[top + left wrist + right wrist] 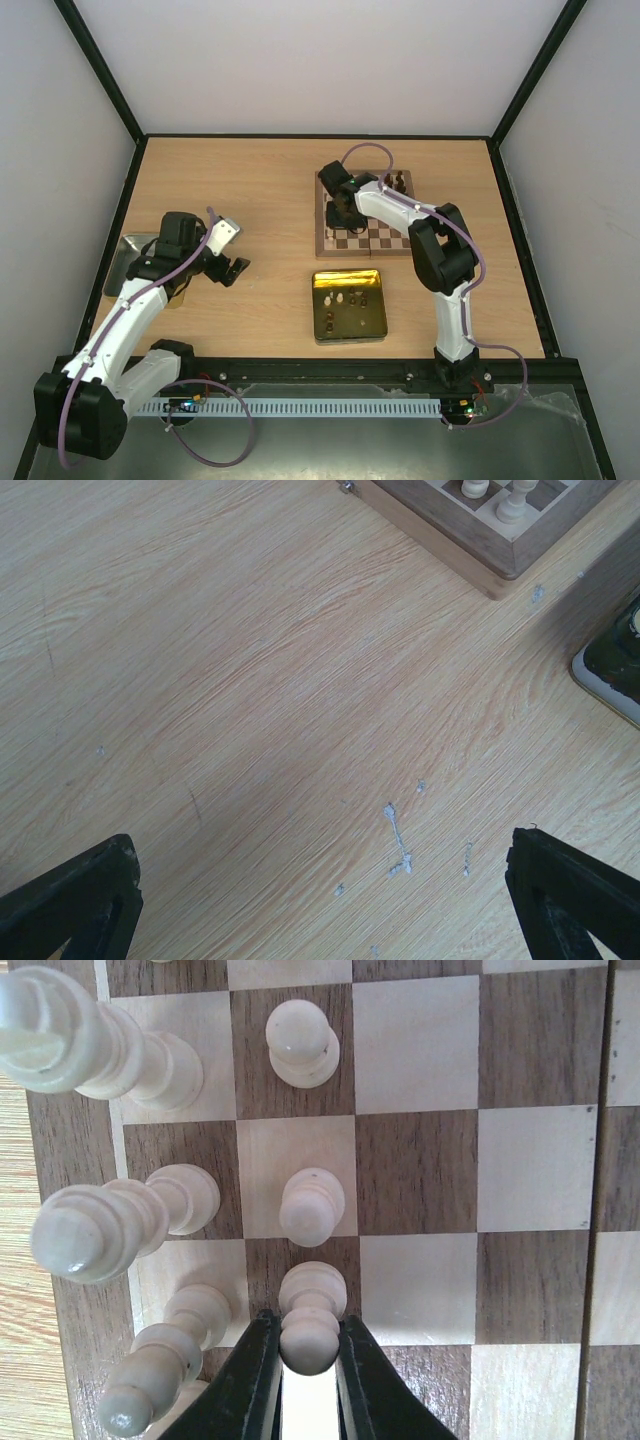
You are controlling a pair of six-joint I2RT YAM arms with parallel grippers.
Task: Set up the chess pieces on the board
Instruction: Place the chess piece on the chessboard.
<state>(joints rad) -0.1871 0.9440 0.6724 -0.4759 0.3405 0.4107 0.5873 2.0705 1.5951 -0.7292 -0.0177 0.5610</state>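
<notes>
my right fingers (245,1390) are clamped on a cream pawn (311,1295), its base on a dark square of the board (540,1170). two more pawns (311,1205) line up just ahead of the tips, and taller cream pieces (100,1230) stand just to their left. to their right the squares are all bare. my left gripper (320,890) hangs over plain table (250,680), fingers wide apart, holding nothing. i'd say most of the job is left: several pieces (345,298) sit in the gold tin (350,326).

Brown-cream board (385,237) lies flat; cream chess pieces (311,1206) upright along 1 edge.
</notes>
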